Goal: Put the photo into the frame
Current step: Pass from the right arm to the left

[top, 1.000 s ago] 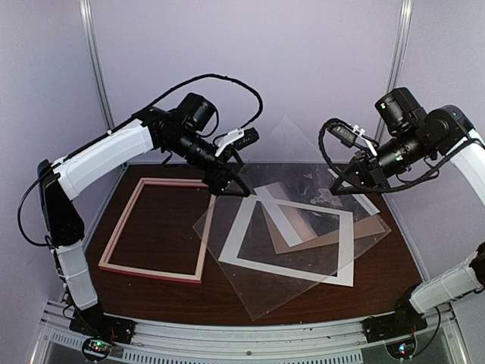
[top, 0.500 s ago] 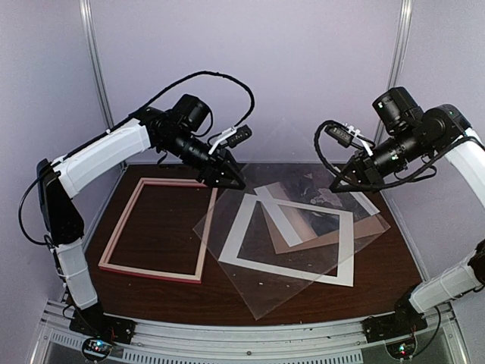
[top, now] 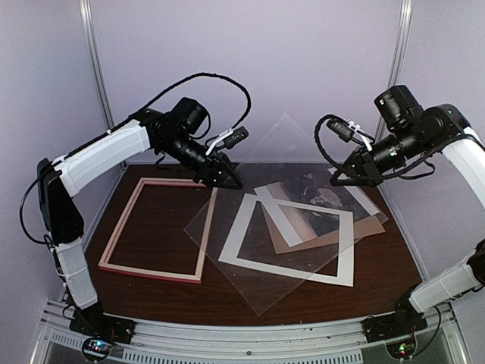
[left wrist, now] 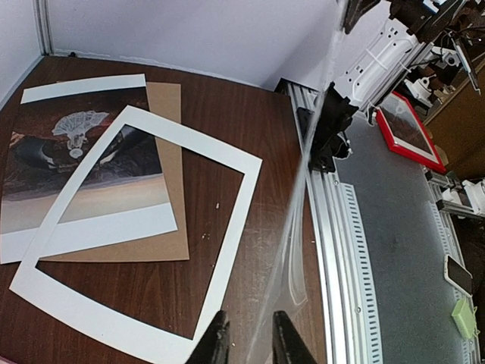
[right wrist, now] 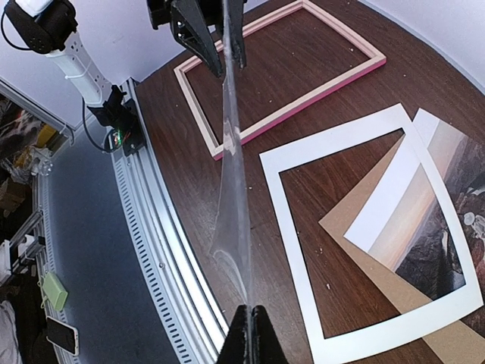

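The photo (top: 318, 199) lies face up at the back right of the table, also seen in the left wrist view (left wrist: 68, 163) and the right wrist view (right wrist: 439, 227). The frame (top: 121, 224) lies flat on the left, pale side up (right wrist: 198, 112). Between both arms spans a clear sheet (top: 258, 280), lifted off the table. My right gripper (top: 337, 178) is shut on its right edge (right wrist: 248, 334). My left gripper (top: 231, 182) straddles the sheet's left edge (left wrist: 303, 212); its fingers (left wrist: 250, 345) stand narrowly apart either side of it.
A white mat border (top: 288, 265) lies over the photo and a brown backing board (top: 303, 239), under the raised sheet. An aluminium rail (top: 242, 334) runs along the near edge. Walls close the back and sides.
The left gripper's jaws have narrowed from wide open around the sheet's edge and drawn slightly back-left. The right gripper has moved a little sideways, and the clear sheet has stayed off the table.
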`<state>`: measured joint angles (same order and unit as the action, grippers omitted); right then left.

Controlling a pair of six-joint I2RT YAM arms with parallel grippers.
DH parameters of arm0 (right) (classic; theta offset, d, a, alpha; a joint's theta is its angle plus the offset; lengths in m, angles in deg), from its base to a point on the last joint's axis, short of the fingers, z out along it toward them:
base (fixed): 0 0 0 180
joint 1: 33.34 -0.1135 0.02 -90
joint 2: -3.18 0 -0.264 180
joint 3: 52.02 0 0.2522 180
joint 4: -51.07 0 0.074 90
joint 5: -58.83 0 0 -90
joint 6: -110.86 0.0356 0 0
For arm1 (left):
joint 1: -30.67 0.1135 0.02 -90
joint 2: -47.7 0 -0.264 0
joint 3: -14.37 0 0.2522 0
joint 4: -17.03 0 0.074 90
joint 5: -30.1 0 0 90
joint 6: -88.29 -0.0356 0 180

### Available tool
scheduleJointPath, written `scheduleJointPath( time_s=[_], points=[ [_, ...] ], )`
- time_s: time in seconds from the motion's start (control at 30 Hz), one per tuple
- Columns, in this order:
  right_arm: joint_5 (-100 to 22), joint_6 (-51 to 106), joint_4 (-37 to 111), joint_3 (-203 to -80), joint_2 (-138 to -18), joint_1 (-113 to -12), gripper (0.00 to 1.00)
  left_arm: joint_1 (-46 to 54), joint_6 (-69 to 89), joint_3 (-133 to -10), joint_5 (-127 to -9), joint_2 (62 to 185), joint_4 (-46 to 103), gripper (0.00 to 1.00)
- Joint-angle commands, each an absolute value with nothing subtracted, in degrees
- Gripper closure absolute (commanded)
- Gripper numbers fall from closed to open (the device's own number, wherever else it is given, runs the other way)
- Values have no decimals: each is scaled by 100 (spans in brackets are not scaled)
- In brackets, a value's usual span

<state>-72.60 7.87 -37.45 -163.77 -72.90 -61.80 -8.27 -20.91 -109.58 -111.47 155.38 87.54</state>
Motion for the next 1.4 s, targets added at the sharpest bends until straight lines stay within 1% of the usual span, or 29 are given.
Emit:
scheduleJointPath(
  time_s=[0.0, 0.1, 0.27, 0.3, 0.33, 0.37, 0.43, 0.53, 0.6, 0.63, 0.7, 0.9, 0.97, 1.13, 1.37],
  points=[
    [-7145, 920, -3443, -16480, -7360, -6051, 100, -800, -2033, -10890, -11378, 15530, 8765, 82],
    [-7096, 976, -3423, -16453, -7431, -5949, 100, -785, -1995, -10892, -11373, 15534, 8791, 86],
    [-6989, 1188, -3324, -16418, -7529, -5746, 100, -727, -1848, -10942, -11498, 15537, 8828, 100],
    [-6986, 1254, -3263, -16409, -7553, -5696, 100, -709, -1809, -10949, -11553, 15528, 8827, 100],
    [-6978, 1317, -3224, -16405, -7571, -5620, 97, -686, -1759, -10958, -11602, 15526, 8827, 100],
    [-6976, 1386, -3181, -16402, -7593, -5557, 93, -667, -1689, -10963, -11663, 15516, 8823, 100],
    [-6960, 1527, -3081, -16380, -7616, -5416, 81, -594, -1440, -10865, -11806, 15429, 8639, 100],
    [-6813, 1778, -2859, -16273, -7567, -5198, 51, -510, -923, -10394, -11900, 15004, 7795, 100],
    [-6691, 1960, -2657, -16147, -7453, -5011, 37, -453, -526, -10002, -11877, 14684, 7197, 100],
    [-6651, 2046, -2547, -16076, -7386, -4918, 28, -423, -340, -9845, -11889, 14556, 6953, 100],
    [-6581, 2266, -2333, -15918, -7260, -4727, 21, -360, 42, -9549, -11917, 14337, 6590, 100],
    [-6686, 2839, -1561, -15183, -7049, -4538, 16, -334, 918, -8872, -11918, 13838, 5538, 100],
    [-6857, 3037, -1263, -14880, -7048, -4537, 13, -334, 1163, -8707, -11929, 13721, 5229, 100],
    [-7480, 3610, -190, -14056, -7088, -4561, 7, -334, 1548, -8552, -12011, 13551, 4759, 100],
    [-7923, 4065, 681, -13529, -7284, -4785, 3, -334, 2133, -8391, -12197, 13423, 3954, 100]
  ],
)
